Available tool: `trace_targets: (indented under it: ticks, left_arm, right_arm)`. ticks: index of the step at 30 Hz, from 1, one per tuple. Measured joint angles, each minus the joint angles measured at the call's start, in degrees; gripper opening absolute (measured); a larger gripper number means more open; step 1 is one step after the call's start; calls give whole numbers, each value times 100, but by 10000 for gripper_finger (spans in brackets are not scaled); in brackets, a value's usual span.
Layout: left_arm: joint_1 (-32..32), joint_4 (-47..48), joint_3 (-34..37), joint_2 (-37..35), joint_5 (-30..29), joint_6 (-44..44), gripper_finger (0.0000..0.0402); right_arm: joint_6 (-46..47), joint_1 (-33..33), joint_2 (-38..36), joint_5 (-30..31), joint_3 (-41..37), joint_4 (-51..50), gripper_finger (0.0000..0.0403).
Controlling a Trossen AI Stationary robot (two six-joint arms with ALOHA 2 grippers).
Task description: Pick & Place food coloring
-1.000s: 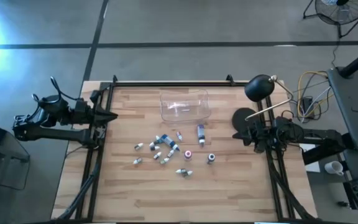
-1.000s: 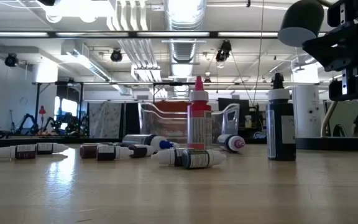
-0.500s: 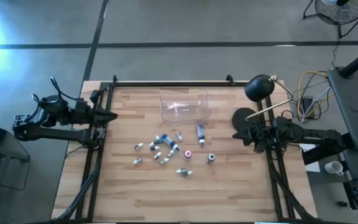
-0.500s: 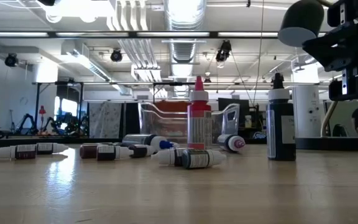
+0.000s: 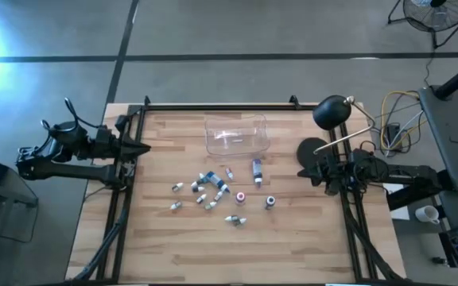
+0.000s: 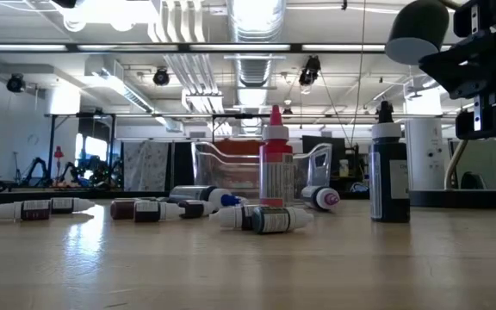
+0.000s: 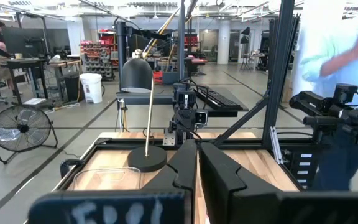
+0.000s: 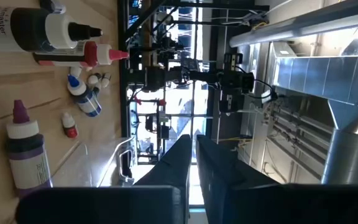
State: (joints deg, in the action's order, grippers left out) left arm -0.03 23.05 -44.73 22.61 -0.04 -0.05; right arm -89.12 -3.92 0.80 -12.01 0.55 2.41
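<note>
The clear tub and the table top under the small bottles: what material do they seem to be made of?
The clear rectangular tub looks like thin glossy plastic: the wood shows through it and its walls catch light. The light brown table top looks like wood with a smooth finish: it shows plank seams and grain, and a soft sheen in the low view. It could be a laminate.

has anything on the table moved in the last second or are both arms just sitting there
Nothing visibly changed. The food coloring bottles lie scattered as before, the clear tub is where it was, and the left gripper and right gripper stay shut at the table's sides.
</note>
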Motion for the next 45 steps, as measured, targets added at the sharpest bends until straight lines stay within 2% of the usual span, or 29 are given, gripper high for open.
trace_targets:
  ticks: [24,30,35,39,45]
  left_arm:
    - [0,2,0,0,-2,0,0]
    - [0,2,2,0,0,2,0]
    - [2,2,0,0,-1,1,0]
    - [0,2,0,0,0,2,0]
    - [0,2,1,0,-1,2,0]
  right_arm:
    - [-8,0,-2,1,-2,-1,18]
    - [-372,-7,9,36,-2,1,18]
    - [-383,-9,7,280,-2,13,18]
    - [184,-1,9,273,-2,347,18]
    - [1855,2,7,281,-1,1037,18]
